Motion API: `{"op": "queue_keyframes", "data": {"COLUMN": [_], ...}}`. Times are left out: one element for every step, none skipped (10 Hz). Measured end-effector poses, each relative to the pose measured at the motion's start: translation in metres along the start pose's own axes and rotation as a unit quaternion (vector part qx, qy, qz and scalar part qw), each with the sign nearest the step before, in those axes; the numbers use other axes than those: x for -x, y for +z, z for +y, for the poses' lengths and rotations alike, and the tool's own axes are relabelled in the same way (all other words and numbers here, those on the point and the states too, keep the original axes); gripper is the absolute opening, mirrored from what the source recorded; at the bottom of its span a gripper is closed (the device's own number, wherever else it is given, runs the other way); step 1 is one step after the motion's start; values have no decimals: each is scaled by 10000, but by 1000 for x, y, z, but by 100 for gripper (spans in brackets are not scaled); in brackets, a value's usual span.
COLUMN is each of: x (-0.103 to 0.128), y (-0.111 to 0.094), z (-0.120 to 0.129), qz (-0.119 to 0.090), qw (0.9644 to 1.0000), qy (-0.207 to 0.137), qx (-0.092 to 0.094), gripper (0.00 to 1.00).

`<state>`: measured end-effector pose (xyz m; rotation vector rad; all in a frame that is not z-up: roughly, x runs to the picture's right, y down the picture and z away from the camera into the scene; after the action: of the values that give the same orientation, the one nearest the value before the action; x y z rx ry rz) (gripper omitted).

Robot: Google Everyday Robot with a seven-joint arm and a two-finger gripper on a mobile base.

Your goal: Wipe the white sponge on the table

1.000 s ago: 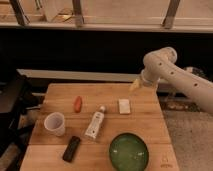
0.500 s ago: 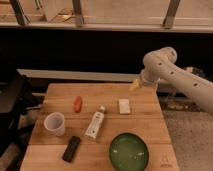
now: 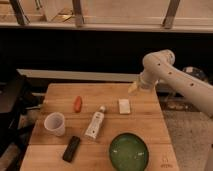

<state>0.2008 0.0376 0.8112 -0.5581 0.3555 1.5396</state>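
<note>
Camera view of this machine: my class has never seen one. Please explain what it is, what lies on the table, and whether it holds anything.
The pale jointed arm reaching in from the right belongs to a robot. Its two-finger gripper hangs open and empty near the far edge of the light wooden plank table. A single camera looks down on everything. On the table lie a small white rectangular sponge, a white capped tube, a white cup, a small orange-red object, a black rectangular object and a round green bowl. Nothing is held.
</note>
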Motion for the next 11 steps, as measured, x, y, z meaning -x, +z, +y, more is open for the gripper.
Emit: {"op": "queue_keyframes", "data": {"x": [-1, -1, 1, 3, 3, 4, 3, 3, 3, 3, 3], "y": [12, 18, 29, 36, 43, 46, 46, 46, 46, 46, 52], "z": [6, 9, 16, 24, 32, 39, 37, 36, 37, 38, 39], "qz": [155, 216, 332, 406, 474, 499, 503, 505, 509, 511, 545], "qw": [9998, 9994, 9986, 9977, 9968, 9962, 9963, 9963, 9962, 9962, 9959], "qy": [8, 19, 8, -22, -73, -118, -110, -99, -106, -111, -85], "qx": [157, 260, 409, 543, 645, 704, 694, 690, 692, 698, 710], "gripper": [80, 80, 80, 80, 80, 80, 80, 80, 80, 80, 80]}}
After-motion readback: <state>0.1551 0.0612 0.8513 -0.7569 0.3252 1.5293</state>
